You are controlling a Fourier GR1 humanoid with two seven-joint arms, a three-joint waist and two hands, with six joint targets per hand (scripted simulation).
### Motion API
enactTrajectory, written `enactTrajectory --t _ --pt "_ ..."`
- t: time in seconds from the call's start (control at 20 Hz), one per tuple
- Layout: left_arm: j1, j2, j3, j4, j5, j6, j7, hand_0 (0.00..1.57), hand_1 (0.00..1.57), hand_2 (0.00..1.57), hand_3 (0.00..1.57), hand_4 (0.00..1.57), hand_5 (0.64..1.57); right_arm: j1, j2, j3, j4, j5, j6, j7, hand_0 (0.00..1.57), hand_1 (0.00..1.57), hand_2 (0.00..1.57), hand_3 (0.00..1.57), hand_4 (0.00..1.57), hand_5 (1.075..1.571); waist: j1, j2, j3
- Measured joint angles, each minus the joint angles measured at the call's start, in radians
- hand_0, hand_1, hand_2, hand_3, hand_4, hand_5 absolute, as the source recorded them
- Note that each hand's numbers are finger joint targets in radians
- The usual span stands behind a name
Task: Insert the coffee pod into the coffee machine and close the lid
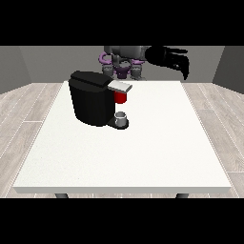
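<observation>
While the robot (pixel 123 61) is mostly cut off by the picture's top edge, only the hand at the view's right (pixel 167 58) shows, raised above the table (pixel 143 152), its fingers too dark to tell spread or curled. A red thing at the machine (pixel 120 97) sits under the lid (pixel 119 86); a grey thing (pixel 121 117) stands on the base.

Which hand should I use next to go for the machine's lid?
Probably the robot's left, the hand at the view's right: it is raised over the table's far edge, off to the side of the machine and its lid. The other hand does not show.
</observation>
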Motion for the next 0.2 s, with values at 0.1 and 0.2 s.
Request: enactTrajectory --t 0.1,0.2 --pt "0.025 0.003 0.005 0.005 0.006 -0.004 0.005 0.00 0.00 0.00 0.00 0.27 1.571 0.043 0.034 0.019 -0.011 -0.005 0.007 -0.039 0.00 0.00 0.00 0.00 0.19 1.571 -0.024 -0.034 0.0000" --pt "0.035 -0.006 0.003 0.030 -0.004 0.009 0.002 0.00 0.00 0.00 0.00 0.27 1.571 0.092 0.058 0.058 -0.032 -0.034 -0.005 -0.064 0.00 0.00 0.00 0.00 0.26 1.571 -0.044 -0.065 -0.0001"
